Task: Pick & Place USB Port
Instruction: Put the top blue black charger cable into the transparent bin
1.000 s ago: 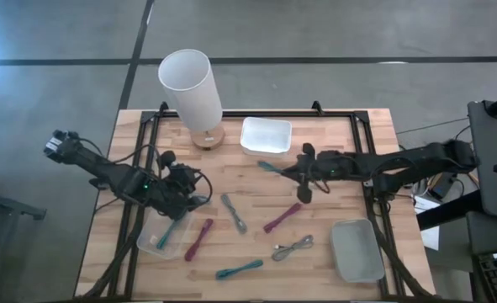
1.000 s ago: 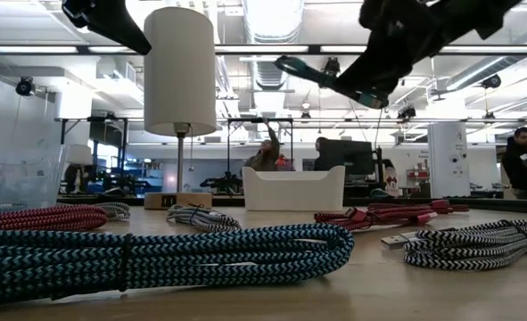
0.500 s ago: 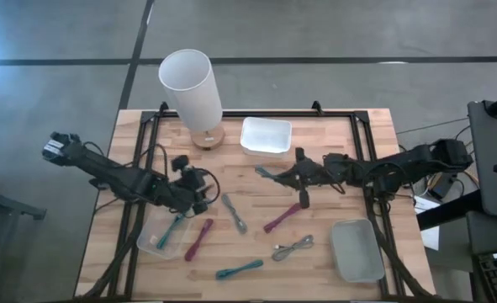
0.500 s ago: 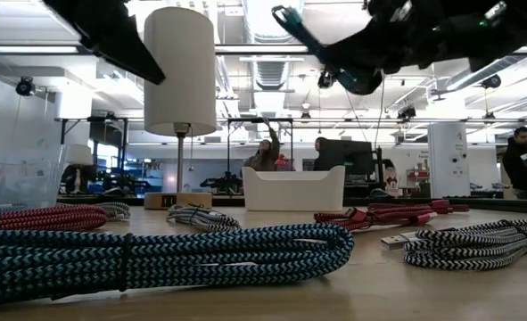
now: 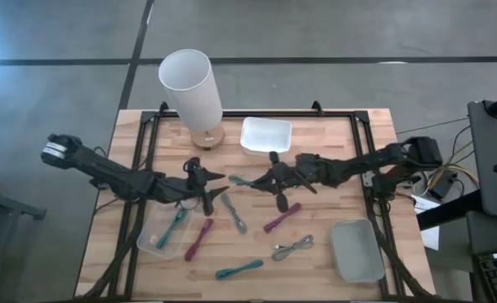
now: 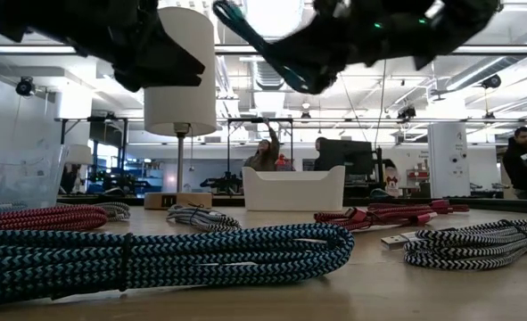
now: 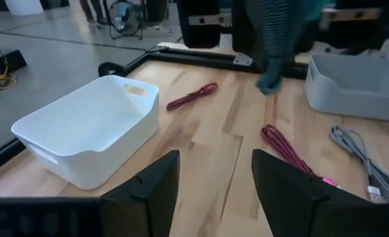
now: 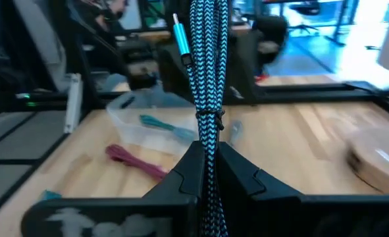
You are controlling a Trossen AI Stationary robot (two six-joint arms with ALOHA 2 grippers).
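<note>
We carry the teal USB cable [image 8: 207, 79], pinched in our right claw [image 5: 275, 178], level toward the clear bin [image 5: 166, 236]; left claw [image 5: 206, 187] is half open.

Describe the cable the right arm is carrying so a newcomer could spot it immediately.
Start at the tall white lamp at the table's back edge, then look to the table's middle, where the right gripper hangs. Its fingers are shut on a bundled teal cable; unlike the other cables, it is held off the wood.

A robotics lab or open workshop: exposed ceiling ducts [image 6: 272, 76], strip lights [image 6: 58, 49], equipment benches [image 6: 245, 183] and seated people [image 6: 265, 153] beyond the wooden tabletop [image 5: 315, 252].
</note>
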